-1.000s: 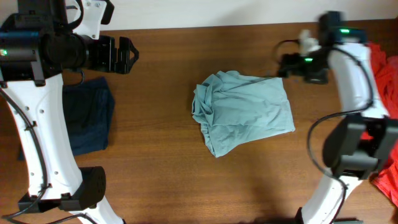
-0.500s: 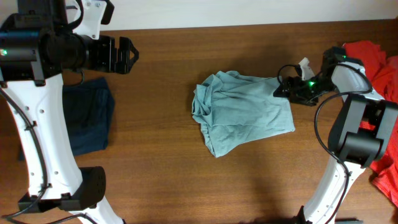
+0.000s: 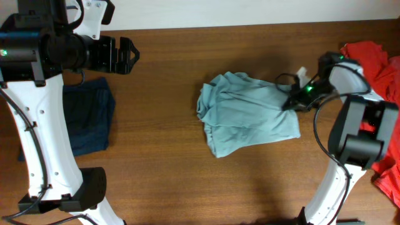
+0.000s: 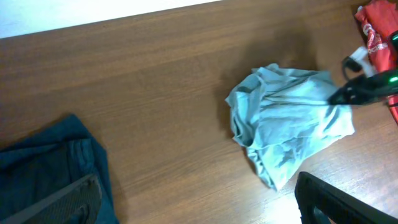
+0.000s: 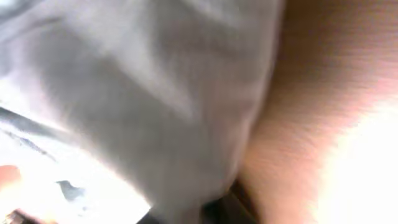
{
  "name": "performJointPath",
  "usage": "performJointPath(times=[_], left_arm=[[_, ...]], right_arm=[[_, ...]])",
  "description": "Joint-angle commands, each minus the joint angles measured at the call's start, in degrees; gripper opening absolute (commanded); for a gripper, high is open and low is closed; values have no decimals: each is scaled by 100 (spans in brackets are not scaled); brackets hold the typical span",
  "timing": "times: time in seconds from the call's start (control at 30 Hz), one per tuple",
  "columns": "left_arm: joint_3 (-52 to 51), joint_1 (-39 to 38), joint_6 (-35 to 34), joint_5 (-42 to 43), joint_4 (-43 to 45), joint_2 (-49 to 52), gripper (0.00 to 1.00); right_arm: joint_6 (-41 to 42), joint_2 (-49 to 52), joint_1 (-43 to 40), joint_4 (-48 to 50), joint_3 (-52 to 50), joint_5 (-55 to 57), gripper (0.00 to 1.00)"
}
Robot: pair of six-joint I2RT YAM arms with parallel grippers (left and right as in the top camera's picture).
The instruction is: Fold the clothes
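risk first: the right claw (image 3: 292,102) is low at the right rim of the crumpled pale t-shirt (image 3: 250,115), which lies on the surface (image 3: 162,169) toward its right edge. pinching one layer would likely drag the whole bunch toward the red shirt (image 3: 369,53) rather than spread it. clamped or not, i cannot tell: its wrist view is blurred cloth. the left claw (image 3: 130,55) hangs raised near the far left corner, fingers apart, navy garment (image 3: 87,122) by the left edge
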Motion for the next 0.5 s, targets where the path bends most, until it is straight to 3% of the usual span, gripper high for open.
performJointPath(times=[0.0,0.13,0.23,0.3,0.47], left_arm=[[9,11,52,20,-2,-125,99],[9,11,52,20,-2,-125,99],[9,11,52,20,-2,-125,99],[9,11,52,20,-2,-125,99],[9,11,52,20,-2,-125,99]], right_arm=[[479,-905,-15,-225,654,1523,18],[723,-1250,83,-442,892,1447,16],[645,-1263,452,-459,892,737,15],[573,-1263,660,-415,892,1174,16],[326,-1102,492,-157,885,1235,41]])
